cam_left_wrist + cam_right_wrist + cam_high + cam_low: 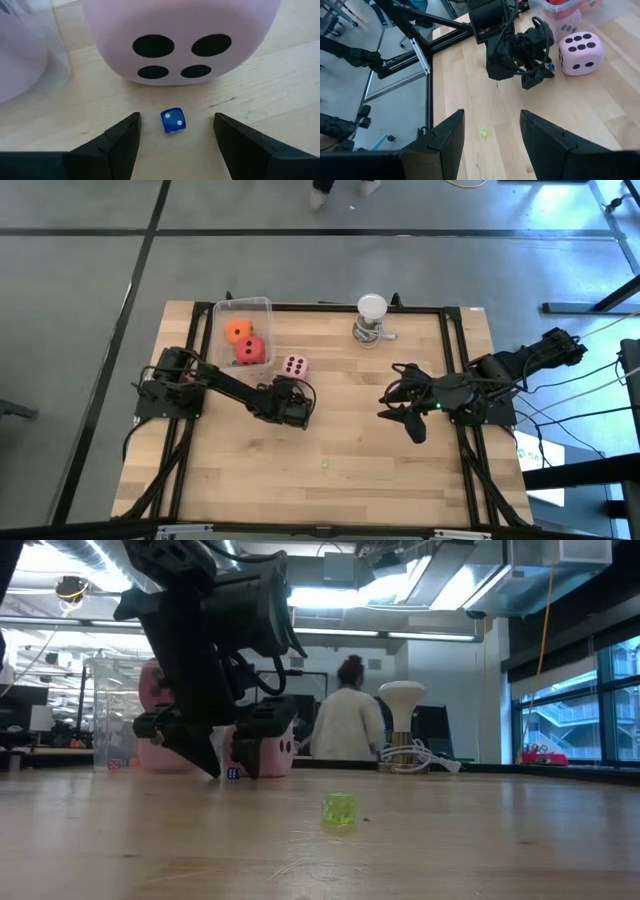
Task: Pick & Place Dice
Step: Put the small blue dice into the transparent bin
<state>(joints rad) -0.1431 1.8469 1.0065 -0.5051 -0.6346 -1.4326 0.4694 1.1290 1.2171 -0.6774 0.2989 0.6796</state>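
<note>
Already the orange die (pixel 238 331) and red die (pixel 250 351) sit in the clear bin (pixel 262 305) at the table's far left; one pink die (pixel 294 366) rests on the wood just right of it. Left gripper (pixel 175 131), jaws apart and empty, straddles a tiny blue die (pixel 172 120) just short of the pink one. Right gripper (pixel 491 132) waits open at the right. A small green die (pixel 338 810) lies near centre, unplaced.

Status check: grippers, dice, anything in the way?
Left gripper open, straddling small blue die. Right gripper open, idle. Pink die just beyond.
</note>
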